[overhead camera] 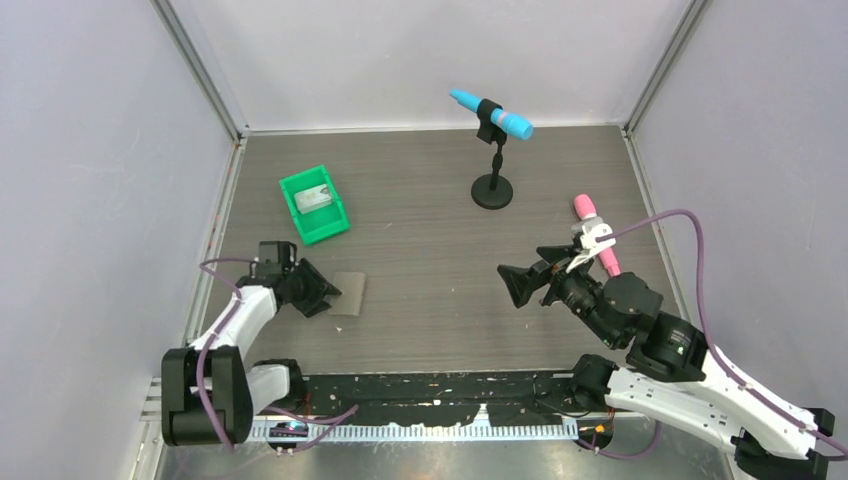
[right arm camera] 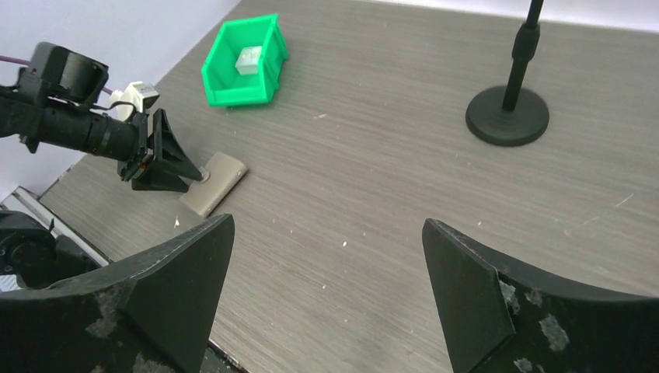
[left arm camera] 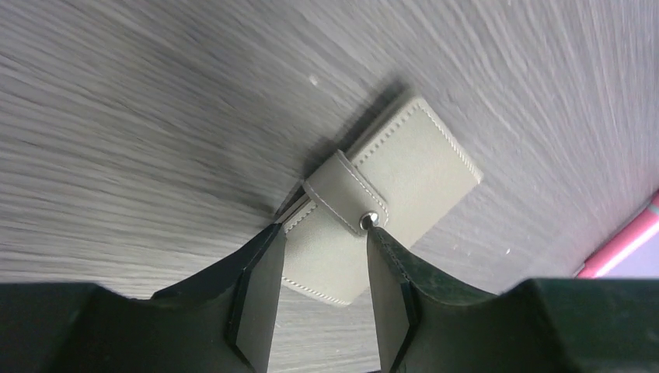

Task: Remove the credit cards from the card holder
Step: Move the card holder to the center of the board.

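Note:
The card holder (overhead camera: 350,293) lies flat on the table, grey and folded shut, with its strap snapped over the edge (left arm camera: 346,194). No credit cards show; they are hidden. My left gripper (overhead camera: 328,293) is low at the holder's left end. In the left wrist view, my left gripper (left arm camera: 324,229) has its jaws partly apart, tips over the holder's near end. One fingertip (left arm camera: 381,241) touches the metal snap. Nothing is clamped. My right gripper (overhead camera: 520,285) hangs above the table's middle right, wide open and holding nothing, and the right wrist view shows only bare table under the right gripper (right arm camera: 326,225).
A green bin (overhead camera: 292,212) at the back left holds a small pale grey thing (overhead camera: 314,197). A blue microphone (overhead camera: 492,113) stands on a black stand (overhead camera: 491,190) at the back. A pink object (overhead camera: 595,232) lies at the right. Walls close in three sides.

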### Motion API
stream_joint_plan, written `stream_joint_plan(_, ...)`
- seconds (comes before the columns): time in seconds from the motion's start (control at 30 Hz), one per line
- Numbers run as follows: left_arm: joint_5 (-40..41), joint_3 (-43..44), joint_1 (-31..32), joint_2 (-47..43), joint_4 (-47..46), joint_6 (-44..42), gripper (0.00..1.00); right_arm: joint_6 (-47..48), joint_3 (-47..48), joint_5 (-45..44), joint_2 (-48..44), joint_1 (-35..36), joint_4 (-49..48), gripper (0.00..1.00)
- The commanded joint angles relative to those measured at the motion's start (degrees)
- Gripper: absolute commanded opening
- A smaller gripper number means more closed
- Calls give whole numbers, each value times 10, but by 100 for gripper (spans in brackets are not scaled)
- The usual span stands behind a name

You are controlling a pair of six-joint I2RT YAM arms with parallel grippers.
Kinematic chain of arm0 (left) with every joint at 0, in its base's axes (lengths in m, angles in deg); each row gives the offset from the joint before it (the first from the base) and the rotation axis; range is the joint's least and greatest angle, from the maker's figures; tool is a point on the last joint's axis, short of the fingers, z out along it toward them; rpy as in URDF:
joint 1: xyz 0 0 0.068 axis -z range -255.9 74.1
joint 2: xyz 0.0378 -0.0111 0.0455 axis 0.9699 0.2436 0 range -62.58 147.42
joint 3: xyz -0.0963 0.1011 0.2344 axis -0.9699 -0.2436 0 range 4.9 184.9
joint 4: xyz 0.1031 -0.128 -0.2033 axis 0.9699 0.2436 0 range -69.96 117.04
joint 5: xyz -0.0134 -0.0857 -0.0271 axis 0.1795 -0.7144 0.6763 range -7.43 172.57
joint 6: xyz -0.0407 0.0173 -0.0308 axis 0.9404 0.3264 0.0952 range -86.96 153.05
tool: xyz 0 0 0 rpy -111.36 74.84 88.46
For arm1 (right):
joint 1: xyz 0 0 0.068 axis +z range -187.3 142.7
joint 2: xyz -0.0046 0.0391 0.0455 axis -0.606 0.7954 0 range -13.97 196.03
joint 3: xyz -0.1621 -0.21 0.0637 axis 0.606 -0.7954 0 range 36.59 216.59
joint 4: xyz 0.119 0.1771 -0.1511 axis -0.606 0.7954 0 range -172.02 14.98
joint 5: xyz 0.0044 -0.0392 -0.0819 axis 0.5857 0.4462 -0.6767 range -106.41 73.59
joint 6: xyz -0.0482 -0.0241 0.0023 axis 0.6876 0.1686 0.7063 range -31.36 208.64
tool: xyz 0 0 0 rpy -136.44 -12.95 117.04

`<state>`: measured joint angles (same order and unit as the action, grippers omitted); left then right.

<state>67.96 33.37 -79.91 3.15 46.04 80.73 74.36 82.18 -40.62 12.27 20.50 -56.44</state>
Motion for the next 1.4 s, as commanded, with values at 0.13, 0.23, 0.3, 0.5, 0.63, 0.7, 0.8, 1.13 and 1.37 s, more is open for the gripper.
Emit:
stream_joint_plan(0.13,-7,-53,108,-61,-3,46,46,-95,-29,-6,38,3,-13,95)
stream_joint_plan(0.23,21,-38,108,-92,32,18,48,-133,-51,9,61,3,-50,90)
stream_joint_plan(0.3,51,-22,108,-114,65,-5,49,-154,-66,33,94,3,-91,86)
stream_joint_plan(0.5,77,-14,108,-174,93,-44,51,-164,-39,113,291,2,-211,72)
stream_joint_plan(0.63,78,-22,108,-184,80,-56,52,-155,12,166,420,-5,-256,70)
stream_joint_plan(0.7,70,-19,108,-178,73,-62,52,-155,24,205,478,-15,-297,68)
stream_joint_plan(0.8,59,-5,108,-165,78,-76,52,-174,38,269,549,-37,-362,62)
stream_joint_plan(1.13,65,-2,108,-164,63,-92,52,-218,159,333,777,-46,-407,57)
stream_joint_plan(1.37,42,-18,108,-140,24,-88,52,-235,201,346,851,-44,-413,55)
